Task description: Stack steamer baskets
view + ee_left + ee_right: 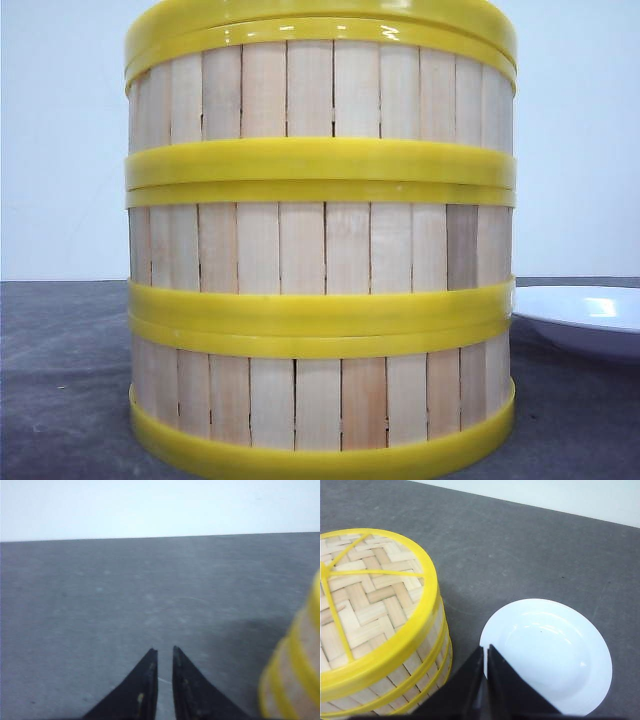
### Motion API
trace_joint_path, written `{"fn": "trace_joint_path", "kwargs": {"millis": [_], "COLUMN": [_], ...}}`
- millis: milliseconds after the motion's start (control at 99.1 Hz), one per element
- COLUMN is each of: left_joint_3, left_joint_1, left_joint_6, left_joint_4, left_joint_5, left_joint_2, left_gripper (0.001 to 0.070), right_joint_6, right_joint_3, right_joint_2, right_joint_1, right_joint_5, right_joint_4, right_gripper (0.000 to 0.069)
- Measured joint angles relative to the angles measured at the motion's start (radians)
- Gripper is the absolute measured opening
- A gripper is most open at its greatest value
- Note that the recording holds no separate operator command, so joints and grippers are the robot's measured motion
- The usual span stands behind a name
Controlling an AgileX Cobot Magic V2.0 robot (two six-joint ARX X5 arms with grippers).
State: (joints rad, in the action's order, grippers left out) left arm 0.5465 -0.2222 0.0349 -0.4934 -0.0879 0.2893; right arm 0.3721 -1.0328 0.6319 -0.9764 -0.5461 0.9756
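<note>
Three steamer baskets (320, 250) stacked, lid (367, 595) on; left hand (165, 652), right hand (485, 650) pressed together, empty; likely finished, only retreat left.

steamer baskets (320, 250): 3, stacked | woven lid (365, 595): 1 | white plate (547, 652): 1 | desk (520, 545): 1

My cameras are showing steamer baskets (320, 250): pale matt wood slats, glossy yellow plastic rims; woven lid (365, 595); glossy white plate (550, 655); matt grey table (125, 605).
</note>
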Motion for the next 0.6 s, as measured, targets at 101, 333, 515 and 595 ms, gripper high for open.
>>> {"fn": "trace_joint_path", "kwargs": {"millis": [101, 333, 515, 595], "left_joint_3": [-0.109, -0.332, -0.415, -0.438], "left_joint_1": [0.051, 0.133, 0.163, 0.174], "left_joint_6": [-0.016, -0.021, -0.022, -0.024], "left_joint_4": [0.095, 0.232, 0.237, 0.237], "left_joint_5": [0.0, 0.0, 0.0, 0.0], "left_joint_2": [-0.053, -0.164, -0.232, -0.256], "left_gripper": [0.0026, 0.0026, 0.0026, 0.0026], "right_joint_6": [0.0, 0.0, 0.0, 0.0], "right_joint_3": [0.0, 0.0, 0.0, 0.0], "right_joint_2": [0.0, 0.0, 0.0, 0.0], "right_joint_1": [0.0, 0.0, 0.0, 0.0], "right_joint_5": [0.0, 0.0, 0.0, 0.0], "right_joint_4": [0.0, 0.0, 0.0, 0.0], "right_gripper": [0.0006, 0.0006, 0.0006, 0.0006]}}
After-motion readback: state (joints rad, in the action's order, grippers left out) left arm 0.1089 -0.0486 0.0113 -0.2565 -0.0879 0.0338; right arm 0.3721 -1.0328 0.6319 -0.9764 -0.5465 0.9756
